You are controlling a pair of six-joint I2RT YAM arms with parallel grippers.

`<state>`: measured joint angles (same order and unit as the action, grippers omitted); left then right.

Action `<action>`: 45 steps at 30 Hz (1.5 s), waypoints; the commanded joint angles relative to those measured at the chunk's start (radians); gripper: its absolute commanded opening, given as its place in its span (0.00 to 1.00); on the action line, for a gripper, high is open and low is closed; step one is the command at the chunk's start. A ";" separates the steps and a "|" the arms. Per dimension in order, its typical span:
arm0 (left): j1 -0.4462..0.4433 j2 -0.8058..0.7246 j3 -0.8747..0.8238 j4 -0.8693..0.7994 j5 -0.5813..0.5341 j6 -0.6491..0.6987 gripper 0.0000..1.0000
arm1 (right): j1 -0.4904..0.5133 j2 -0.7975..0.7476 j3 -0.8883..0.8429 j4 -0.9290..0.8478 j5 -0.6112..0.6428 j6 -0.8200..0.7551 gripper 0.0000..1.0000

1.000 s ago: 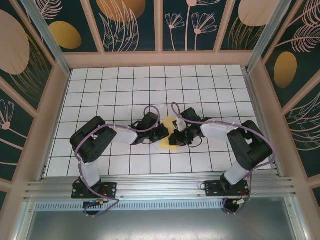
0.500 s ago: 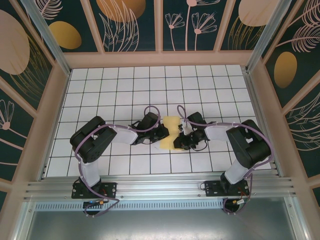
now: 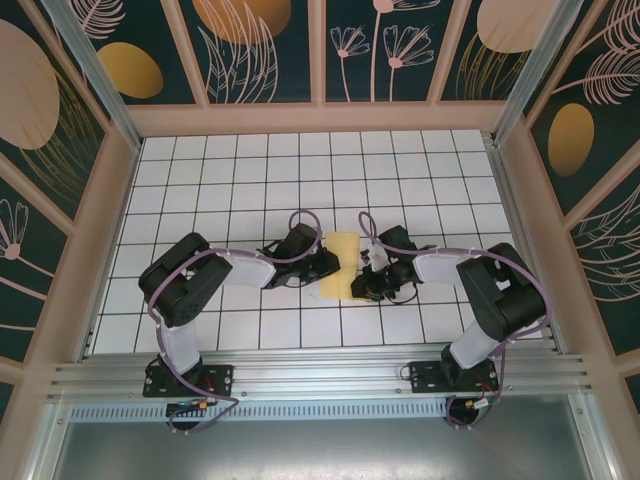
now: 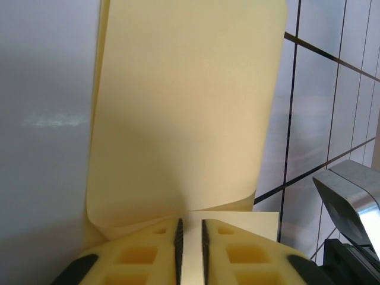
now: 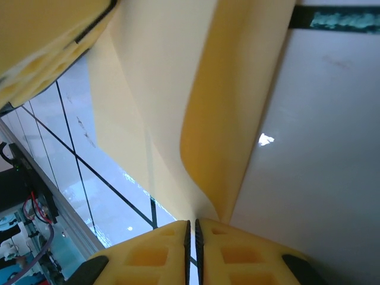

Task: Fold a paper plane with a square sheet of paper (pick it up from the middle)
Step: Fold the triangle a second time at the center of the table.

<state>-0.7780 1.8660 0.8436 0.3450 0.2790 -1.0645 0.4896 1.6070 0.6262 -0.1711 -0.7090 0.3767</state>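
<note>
The square sheet of paper (image 3: pixel 341 262), pale yellow and folded over itself, lies between the two grippers in the middle of the table. In the left wrist view the sheet (image 4: pixel 184 107) curls up from a fold just ahead of my left gripper (image 4: pixel 190 228). Its jaws stand slightly apart, with a flat layer of paper showing in the gap. My right gripper (image 5: pixel 191 228) is slightly open at the sheet's edge (image 5: pixel 237 107), where a raised flap meets the tips. From above, the left gripper (image 3: pixel 326 268) and right gripper (image 3: pixel 360 275) flank the paper. A paper plane is out of view.
The white grid table (image 3: pixel 250 180) stretches behind and to both sides of the arms. Wooden frame walls (image 3: pixel 320 118) enclose it. A fingertip of the left gripper (image 5: pixel 41 41) shows in the right wrist view, close to the sheet.
The right gripper has drawn back to the right, so more of the sheet shows. The left jaws have parted a little.
</note>
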 commanded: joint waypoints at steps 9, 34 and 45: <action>0.002 -0.133 -0.098 0.266 0.106 -0.106 0.29 | -0.009 0.019 -0.012 -0.044 0.043 0.019 0.15; -0.101 0.000 -0.135 0.339 0.038 -0.239 0.20 | -0.008 0.003 0.005 -0.058 0.047 0.031 0.15; -0.102 0.028 -0.095 0.222 -0.034 -0.235 0.22 | -0.003 0.009 0.003 -0.065 0.058 0.030 0.15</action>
<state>-0.8738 1.8732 0.7223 0.6170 0.2821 -1.2888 0.4896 1.6070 0.6285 -0.1730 -0.7074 0.3992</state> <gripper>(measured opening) 0.216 0.149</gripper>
